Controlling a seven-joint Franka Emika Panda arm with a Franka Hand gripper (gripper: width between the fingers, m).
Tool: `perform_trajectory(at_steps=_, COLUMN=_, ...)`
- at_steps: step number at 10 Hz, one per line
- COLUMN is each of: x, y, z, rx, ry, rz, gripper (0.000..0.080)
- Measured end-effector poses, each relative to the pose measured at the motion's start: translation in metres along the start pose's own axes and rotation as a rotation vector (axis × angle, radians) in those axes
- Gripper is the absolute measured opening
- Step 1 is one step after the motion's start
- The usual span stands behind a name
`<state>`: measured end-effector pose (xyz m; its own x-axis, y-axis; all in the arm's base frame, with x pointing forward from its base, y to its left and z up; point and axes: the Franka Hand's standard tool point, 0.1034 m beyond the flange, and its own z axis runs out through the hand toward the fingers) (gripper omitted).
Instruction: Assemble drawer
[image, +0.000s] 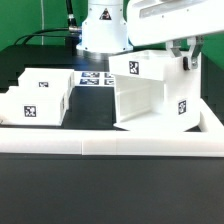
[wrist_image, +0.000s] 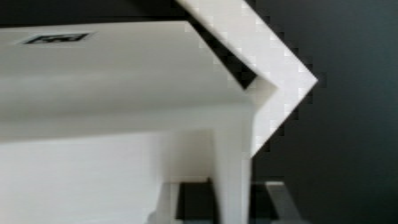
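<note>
The white box housing (image: 150, 100) stands right of centre in the exterior view, with tags on its walls and an inner shelf showing. My gripper (image: 186, 58) is at its upper right edge. In the wrist view my gripper (wrist_image: 231, 200) straddles a thin white wall of the housing (wrist_image: 125, 110). A dark pad (wrist_image: 194, 202) lies against each side of that wall, so the gripper is shut on it. Two white trays (image: 40, 95) with tags sit together at the exterior view's left, apart from the gripper.
The long low white border bar (image: 110, 146) runs across the table, with much bare table in front of it. The marker board (image: 95, 77) lies flat behind, near the robot base (image: 103, 30). Cables trail at the back left.
</note>
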<state>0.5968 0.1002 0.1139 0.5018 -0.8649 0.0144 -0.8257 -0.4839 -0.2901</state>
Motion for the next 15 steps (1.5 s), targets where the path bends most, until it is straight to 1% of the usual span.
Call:
perform_trajectory(at_steps=1, x=0.001, y=0.003, z=0.003, rx=0.005, ry=-0.008, rz=0.095, gripper=0.0045)
perform_trajectory(at_steps=2, x=0.006, y=0.002, z=0.004, rx=0.021, ry=-0.002, rz=0.196, gripper=0.0048)
perform_trajectory(at_steps=3, x=0.01, y=0.002, z=0.005, rx=0.031, ry=0.005, rz=0.247, gripper=0.0048)
perform_trajectory(at_steps=4, x=0.01, y=0.0, z=0.005, rx=0.043, ry=0.011, rz=0.28, gripper=0.0051)
perform_trajectory(at_steps=5, x=0.009, y=-0.003, z=0.003, rx=0.054, ry=0.0, rz=0.392, gripper=0.0054)
perform_trajectory(at_steps=6, x=0.008, y=-0.003, z=0.003, rx=0.056, ry=-0.007, rz=0.442, gripper=0.0054)
perform_trajectory(at_steps=8, x=0.007, y=0.0, z=0.004, rx=0.059, ry=-0.032, rz=0.637, gripper=0.0054)
perform_trajectory(at_steps=9, x=0.008, y=-0.001, z=0.008, rx=0.056, ry=-0.035, rz=0.646, gripper=0.0054)
perform_trajectory(at_steps=10, x=0.01, y=-0.007, z=0.012, rx=0.049, ry=-0.046, rz=0.647, gripper=0.0054)
perform_trajectory(at_steps=12, x=0.011, y=-0.023, z=0.016, rx=0.057, ry=-0.053, rz=0.623, gripper=0.0054)
perform_trajectory(at_steps=13, x=0.012, y=-0.029, z=0.019, rx=0.051, ry=-0.059, rz=0.602, gripper=0.0055)
perform_trajectory(at_steps=14, x=0.016, y=-0.033, z=0.02, rx=0.05, ry=-0.061, rz=0.588, gripper=0.0055)
perform_trajectory(at_steps=15, x=0.02, y=-0.039, z=0.022, rx=0.059, ry=-0.058, rz=0.566, gripper=0.0057)
